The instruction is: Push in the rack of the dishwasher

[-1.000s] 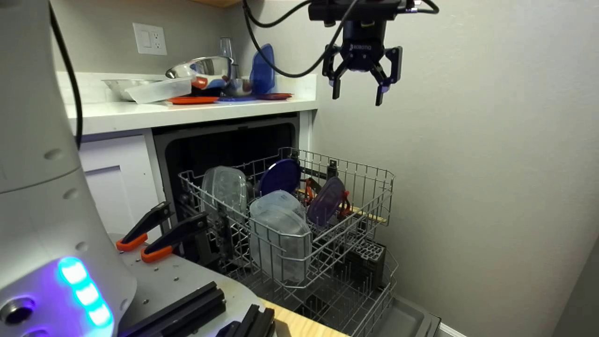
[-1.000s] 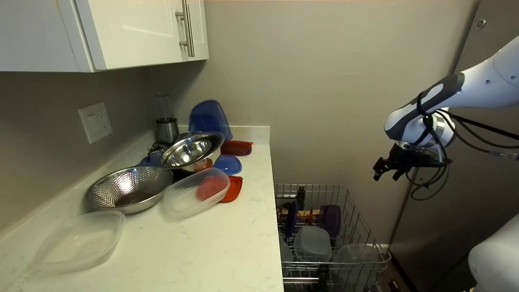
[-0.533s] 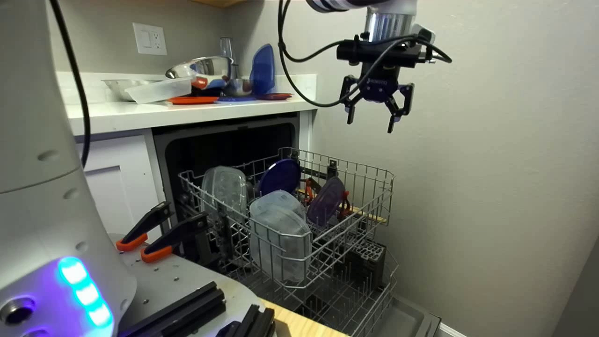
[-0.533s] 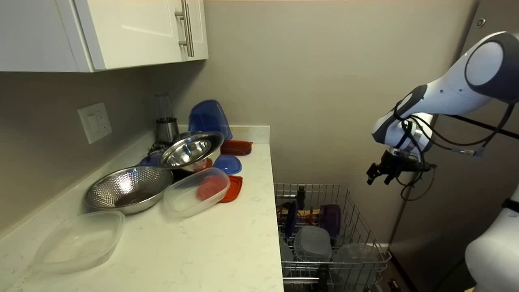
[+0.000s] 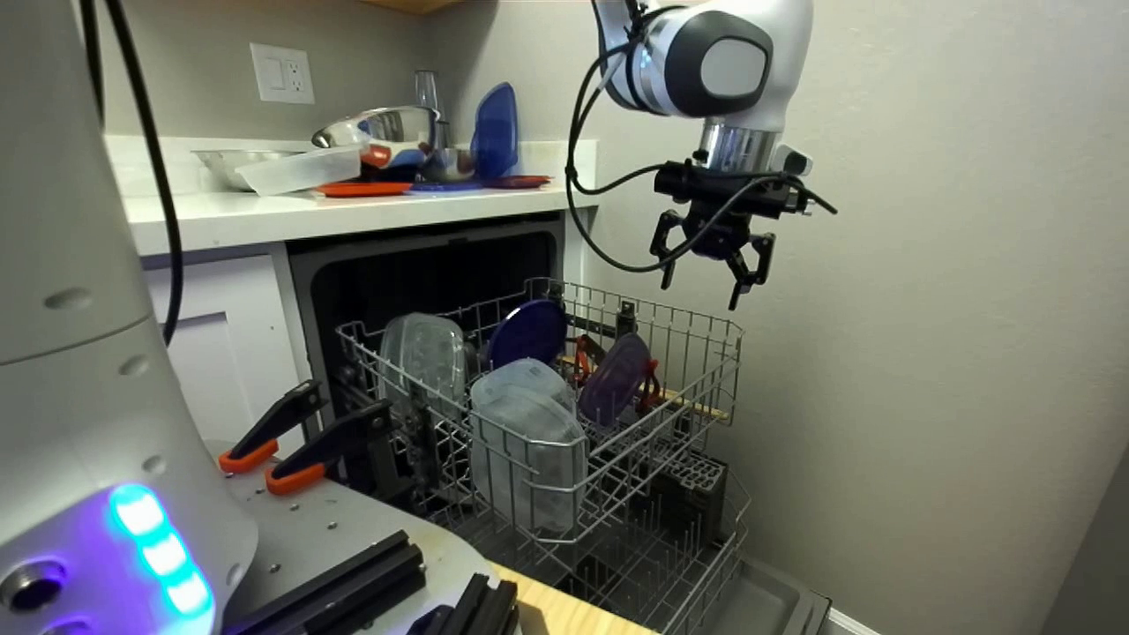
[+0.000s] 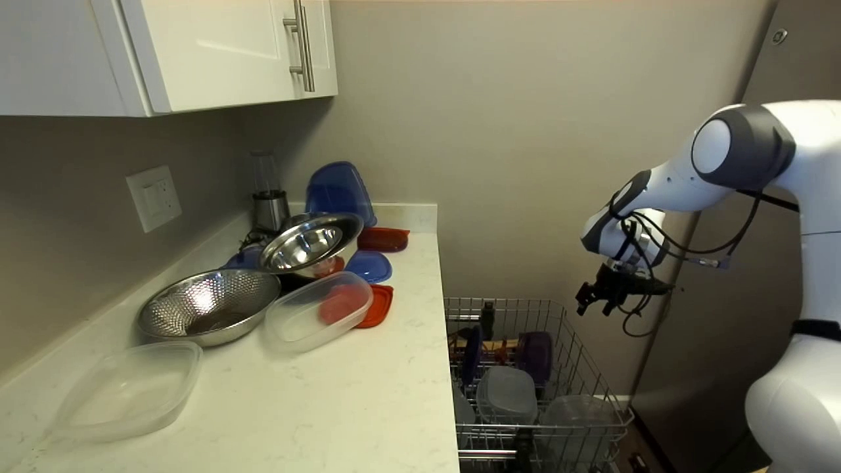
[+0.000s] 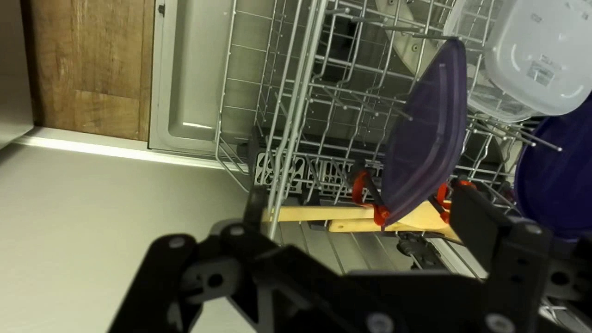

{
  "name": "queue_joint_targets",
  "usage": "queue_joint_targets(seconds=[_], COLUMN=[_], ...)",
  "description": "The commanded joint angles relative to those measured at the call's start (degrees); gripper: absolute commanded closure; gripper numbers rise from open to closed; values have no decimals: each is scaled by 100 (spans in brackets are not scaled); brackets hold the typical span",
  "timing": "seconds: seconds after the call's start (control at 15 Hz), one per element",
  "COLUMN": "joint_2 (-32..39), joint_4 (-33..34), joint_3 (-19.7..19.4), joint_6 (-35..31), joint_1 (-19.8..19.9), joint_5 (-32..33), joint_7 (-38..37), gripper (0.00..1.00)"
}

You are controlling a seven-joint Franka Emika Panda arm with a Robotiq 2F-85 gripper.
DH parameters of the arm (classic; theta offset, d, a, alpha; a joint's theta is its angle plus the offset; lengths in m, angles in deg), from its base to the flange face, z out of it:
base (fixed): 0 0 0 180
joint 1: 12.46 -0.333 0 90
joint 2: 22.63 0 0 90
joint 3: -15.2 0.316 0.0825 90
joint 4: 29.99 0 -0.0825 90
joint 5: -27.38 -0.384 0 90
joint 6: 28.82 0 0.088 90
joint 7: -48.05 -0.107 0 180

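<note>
The rack (image 5: 653, 429) is a light-grey wire basket pulled out of the dishwasher (image 5: 423, 265), whose dark cavity lies behind it. It holds clear tubs, purple lids and wooden-handled utensils. It also shows in an exterior view (image 6: 542, 427) beside the counter, and from above in the wrist view (image 7: 296, 111). My gripper (image 5: 700, 289) is open and empty, pointing down above the rack's far outer corner, apart from it. It also shows in an exterior view (image 6: 594, 307). In the wrist view my gripper (image 7: 363, 203) spans the utensils' handles and a purple lid (image 7: 428, 134) seen below it.
A lower wire rack with a dark cutlery basket (image 5: 692, 494) stands below, over the lowered door (image 5: 767, 604). The wall (image 5: 900, 353) is close beside the rack. The counter (image 6: 355, 394) holds bowls, tubs and lids. Clamps (image 5: 291, 476) sit by the robot's base.
My gripper has come down toward the rack, in an exterior view also moving left toward it. It has stayed open. The rack and its contents have not moved.
</note>
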Motion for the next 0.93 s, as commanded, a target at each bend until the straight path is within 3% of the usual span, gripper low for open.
queue_joint_targets(seconds=[0.0, 0.53, 0.87], joint_2=[586, 1632, 1950], joint_4=[334, 871, 1027], joint_3=[344, 651, 564], joint_6=[-315, -1016, -1707], joint_1=[295, 381, 285], joint_5=[28, 306, 611], joint_7=[-202, -987, -1836], gripper=[0, 0, 0])
